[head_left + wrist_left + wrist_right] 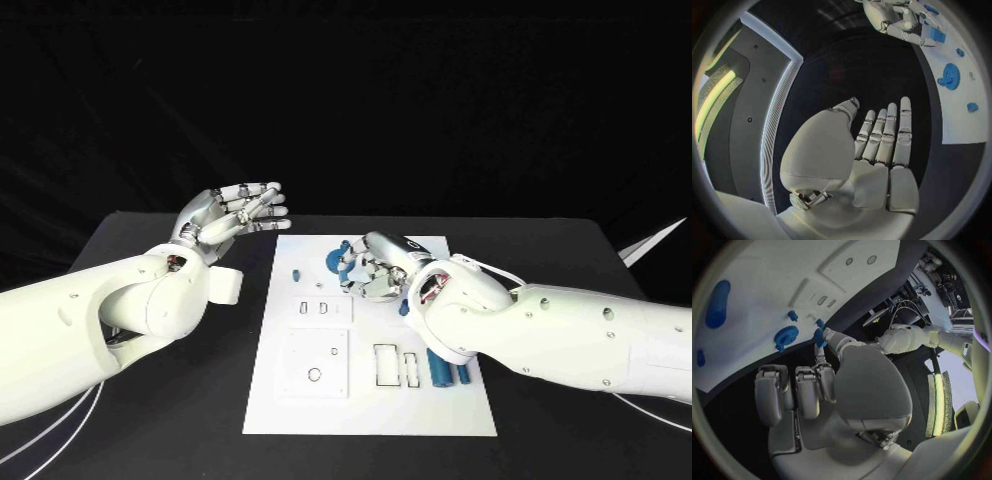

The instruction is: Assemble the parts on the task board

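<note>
Blue gear (340, 262) partly behind right hand (378, 266)

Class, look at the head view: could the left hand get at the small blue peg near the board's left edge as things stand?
Probably yes. The left hand hovers empty with fingers apart, just off the task board's left edge, and nothing lies between it and the blue peg. The right hand is busy further right.

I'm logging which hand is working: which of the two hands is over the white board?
The right hand: it hangs over the task board near the blue gear, pinching a small blue part. The left hand is raised beside the board, holding nothing.
</note>
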### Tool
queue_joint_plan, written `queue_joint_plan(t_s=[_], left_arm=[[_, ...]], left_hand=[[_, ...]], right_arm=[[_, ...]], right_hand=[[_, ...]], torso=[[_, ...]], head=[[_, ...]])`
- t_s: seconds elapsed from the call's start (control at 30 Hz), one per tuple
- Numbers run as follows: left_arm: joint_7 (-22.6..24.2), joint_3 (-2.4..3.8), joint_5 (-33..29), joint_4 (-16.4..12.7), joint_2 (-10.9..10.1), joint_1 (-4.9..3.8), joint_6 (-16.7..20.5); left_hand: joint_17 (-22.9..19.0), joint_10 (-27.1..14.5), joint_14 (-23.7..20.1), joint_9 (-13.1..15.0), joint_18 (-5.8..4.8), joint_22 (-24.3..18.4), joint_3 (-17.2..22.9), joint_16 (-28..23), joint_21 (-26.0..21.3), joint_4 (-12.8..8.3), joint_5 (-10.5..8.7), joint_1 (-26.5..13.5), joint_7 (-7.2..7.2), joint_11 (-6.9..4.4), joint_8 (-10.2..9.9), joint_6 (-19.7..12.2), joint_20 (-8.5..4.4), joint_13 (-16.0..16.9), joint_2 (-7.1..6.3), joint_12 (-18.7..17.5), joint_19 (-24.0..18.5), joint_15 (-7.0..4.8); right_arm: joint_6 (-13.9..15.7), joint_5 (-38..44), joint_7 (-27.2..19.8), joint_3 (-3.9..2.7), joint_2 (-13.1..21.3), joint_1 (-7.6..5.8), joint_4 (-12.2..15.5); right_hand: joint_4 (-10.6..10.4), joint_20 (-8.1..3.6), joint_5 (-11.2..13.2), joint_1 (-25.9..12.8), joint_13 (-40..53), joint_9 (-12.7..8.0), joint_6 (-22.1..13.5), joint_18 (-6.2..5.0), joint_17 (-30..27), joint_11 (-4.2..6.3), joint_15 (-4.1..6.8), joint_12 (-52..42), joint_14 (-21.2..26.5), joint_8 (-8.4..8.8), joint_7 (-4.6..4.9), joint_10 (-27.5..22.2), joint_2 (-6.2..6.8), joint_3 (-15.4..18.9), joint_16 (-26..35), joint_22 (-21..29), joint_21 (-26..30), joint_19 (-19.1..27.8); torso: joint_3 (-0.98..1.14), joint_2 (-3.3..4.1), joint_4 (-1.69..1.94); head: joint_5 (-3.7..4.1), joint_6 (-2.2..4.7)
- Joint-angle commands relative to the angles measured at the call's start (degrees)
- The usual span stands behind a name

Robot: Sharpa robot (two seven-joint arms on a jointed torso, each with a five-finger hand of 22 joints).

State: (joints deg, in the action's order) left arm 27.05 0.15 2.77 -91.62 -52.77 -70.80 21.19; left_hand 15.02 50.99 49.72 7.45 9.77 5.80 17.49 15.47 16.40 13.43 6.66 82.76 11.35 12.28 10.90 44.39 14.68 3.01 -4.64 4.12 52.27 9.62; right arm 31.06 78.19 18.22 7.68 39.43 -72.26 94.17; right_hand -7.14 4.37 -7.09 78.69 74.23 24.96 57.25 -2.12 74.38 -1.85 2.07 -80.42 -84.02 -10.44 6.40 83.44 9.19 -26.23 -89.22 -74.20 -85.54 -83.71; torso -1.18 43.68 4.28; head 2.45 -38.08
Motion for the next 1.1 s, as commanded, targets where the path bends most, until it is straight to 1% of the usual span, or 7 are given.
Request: queue_joint_plan(t_s=[0.03, 0.07, 0.13, 0.23, 0.37, 0.67, 1.1], left_arm=[[0.0, 0.02, 0.0, -0.1, 0.2, -0.02, -0.2], [0.0, 0.02, 0.0, -0.1, 0.2, -0.02, -0.2], [0.0, 0.01, 0.0, -0.1, 0.2, -0.02, -0.2], [-0.1, 0.01, 0.0, -0.2, 0.2, -0.02, -0.3], [-0.1, 0.01, 0.0, -0.2, 0.2, -0.02, -0.3], [-0.2, 0.01, 0.0, -0.3, 0.1, -0.02, -0.4], [-0.2, 0.01, 0.0, -0.3, 0.1, -0.02, -0.5]], left_hand=[[0.9, -0.3, -0.5, 0.9, 0.65, -0.2, 0.6, -0.2, 0.3, -0.4, 0.74, 0.3, 2.65, -0.21, 0.3, -0.9, 0.21, 0.8, -0.04, -0.3, -0.3, -0.12], [0.9, -0.3, -0.5, 0.9, 0.65, -0.2, 0.6, -0.2, 0.3, -0.4, 0.74, 0.3, 2.65, -0.21, 0.3, -0.9, 0.21, 0.8, -0.04, -0.3, -0.3, -0.12], [0.9, -0.3, -0.5, 0.9, 0.65, -0.2, 0.6, -0.2, 0.3, -0.4, 0.74, 0.3, 2.65, -0.21, 0.3, -0.9, 0.21, 0.8, -0.04, -0.3, -0.3, -0.12], [0.9, -0.3, -0.5, 0.9, 0.65, -0.2, 0.6, -0.2, 0.3, -0.4, 0.74, 0.3, 2.65, -0.21, 0.3, -0.9, 0.21, 0.8, -0.04, -0.3, -0.3, -0.12], [0.9, -0.3, -0.5, 0.9, 0.65, -0.2, 0.6, -0.2, 0.3, -0.4, 0.74, 0.3, 2.65, -0.21, 0.3, -0.9, 0.21, 0.8, -0.04, -0.3, -0.3, -0.12], [0.9, -0.3, -0.5, 0.9, 0.65, -0.2, 0.6, -0.2, 0.3, -0.4, 0.74, 0.3, 2.65, -0.21, 0.3, -0.9, 0.21, 0.8, -0.04, -0.3, -0.3, -0.12], [0.9, -0.3, -0.5, 0.9, 0.65, -0.2, 0.6, -0.2, 0.3, -0.4, 0.74, 0.3, 2.65, -0.21, 0.3, -0.9, 0.21, 0.8, -0.04, -0.3, -0.3, -0.12]], right_arm=[[-0.1, 1.2, 0.6, 0.23, -0.9, 0.80, -0.2], [-0.2, 1.5, 0.7, 0.31, -1.3, 1.13, -0.4], [-0.3, 2.1, 0.9, 0.43, -1.9, 1.76, -0.6], [-0.4, 2.7, 1.1, 0.54, -2.6, 2.51, -1.0], [-0.9, 4.2, 1.8, 0.67, -3.5, 3.35, -1.5], [-2.3, 5.7, 2.8, 0.79, -4.1, 3.95, -2.0], [-3.1, 6.4, 3.3, 0.94, -5.0, 4.46, -3.3]], right_hand=[[0.1, -0.63, -0.8, -2.4, 8.6, 3.5, 0.7, 1.29, 15.6, 0.37, 0.27, -0.8, -6.0, -5.06, -0.40, 0.5, -1.35, -4.1, -0.8, -13.5, -1.3, -4.7], [0.1, -0.64, -0.8, -2.6, 8.5, 3.5, 0.7, 1.29, 15.6, 0.38, 0.29, -0.8, -6.0, -5.12, -0.41, 0.5, -1.27, -4.0, -0.8, -13.5, -1.3, -4.7], [0.1, -0.64, -0.8, -2.7, 8.5, 3.5, 0.6, 1.27, 15.6, 0.40, 0.30, -0.8, -6.0, -5.18, -0.43, 0.5, -1.18, -4.0, -0.8, -13.5, -1.2, -4.7], [0.1, -0.65, -0.8, -2.9, 8.5, 3.6, 0.6, 1.28, 15.6, 0.41, 0.30, -0.8, -6.0, -5.23, -0.44, 0.5, -1.09, -4.0, -0.8, -13.5, -1.2, -4.7], [0.2, -0.66, -0.7, -3.1, 8.6, 3.6, 0.6, 1.30, 15.6, 0.42, 0.32, -0.8, -6.0, -5.30, -0.45, 0.5, -0.93, -4.0, -0.8, -13.6, -1.3, -4.8], [0.1, -0.69, -0.7, -3.7, 8.7, 3.7, 0.5, 1.36, 15.6, 0.44, 0.35, -0.9, -6.0, -5.46, -0.47, 0.6, -0.52, -3.9, -0.8, -13.7, -1.5, -4.9], [0.1, -0.72, -0.7, -4.5, 8.6, 3.7, 0.2, 1.31, 15.6, 0.43, 0.35, -0.7, -6.0, -5.59, -0.43, 0.5, 0.22, -3.6, -0.8, -13.6, -1.3, -4.8]], torso=[[-0.18, -0.13, -0.04], [-0.20, -0.12, -0.04], [-0.10, -0.08, -0.02], [-0.04, -0.05, -0.01], [-0.01, -0.03, -0.02], [0.04, -0.06, -0.11], [-0.06, -0.16, -0.02]], head=[[-0.43, -0.27], [-0.49, -0.36], [-0.56, -0.47], [-0.67, -0.63], [-0.84, -0.99], [-0.92, -1.38], [-1.00, -1.60]])
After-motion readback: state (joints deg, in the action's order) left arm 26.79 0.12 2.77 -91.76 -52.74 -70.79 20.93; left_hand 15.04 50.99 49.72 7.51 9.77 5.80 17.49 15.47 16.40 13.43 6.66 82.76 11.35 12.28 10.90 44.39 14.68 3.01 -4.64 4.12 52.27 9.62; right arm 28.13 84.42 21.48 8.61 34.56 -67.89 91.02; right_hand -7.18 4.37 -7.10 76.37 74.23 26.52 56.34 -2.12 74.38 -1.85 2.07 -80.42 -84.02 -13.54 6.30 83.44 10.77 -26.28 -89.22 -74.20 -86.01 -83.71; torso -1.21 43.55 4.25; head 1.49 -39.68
